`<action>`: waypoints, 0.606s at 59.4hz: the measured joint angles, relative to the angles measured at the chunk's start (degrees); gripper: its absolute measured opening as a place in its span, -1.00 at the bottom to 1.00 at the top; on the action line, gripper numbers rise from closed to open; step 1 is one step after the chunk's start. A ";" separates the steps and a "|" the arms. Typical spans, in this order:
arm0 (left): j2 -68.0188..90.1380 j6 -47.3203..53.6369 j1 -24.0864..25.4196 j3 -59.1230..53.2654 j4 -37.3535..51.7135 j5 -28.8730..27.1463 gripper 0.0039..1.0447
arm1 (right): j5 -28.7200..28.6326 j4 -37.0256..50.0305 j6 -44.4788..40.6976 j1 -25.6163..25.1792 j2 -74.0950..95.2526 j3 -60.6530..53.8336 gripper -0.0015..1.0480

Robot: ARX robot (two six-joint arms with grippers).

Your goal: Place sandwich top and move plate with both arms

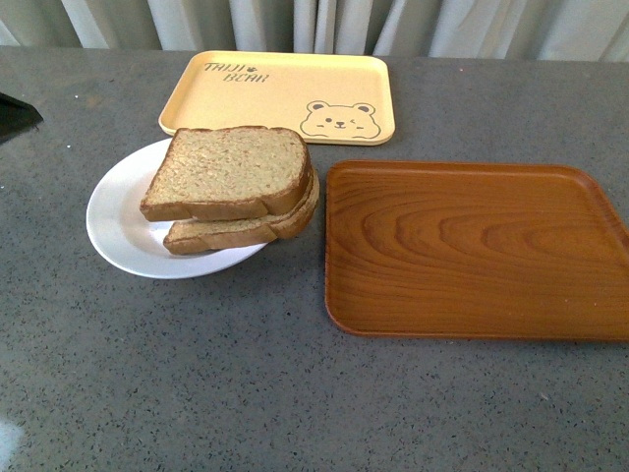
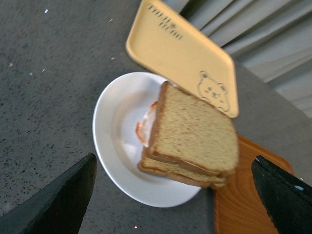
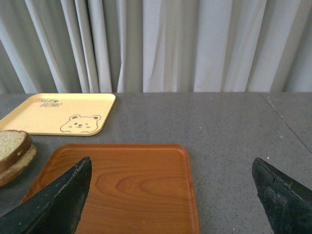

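You've got the top slice [image 1: 228, 169] sitting on the stack, so the bread step looks done. The plate move is what's left, imo. The stack sits off-centre on the plate [image 1: 118, 221], overhanging the rim toward the wood tray [image 1: 472, 251], so it could tip when you lift. L gripper [image 2: 173, 161] hangs over the plate, jaws wide, holding nothing. R gripper [image 3: 170, 161] hangs over the wood tray, also wide & empty. The yellow bear tray [image 1: 285, 93] lies just behind the plate and may crowd a far-side grab.
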 joint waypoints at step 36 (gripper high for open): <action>31.19 -6.10 4.13 10.69 7.65 0.79 0.83 | 0.00 0.00 0.00 0.00 0.00 0.00 0.82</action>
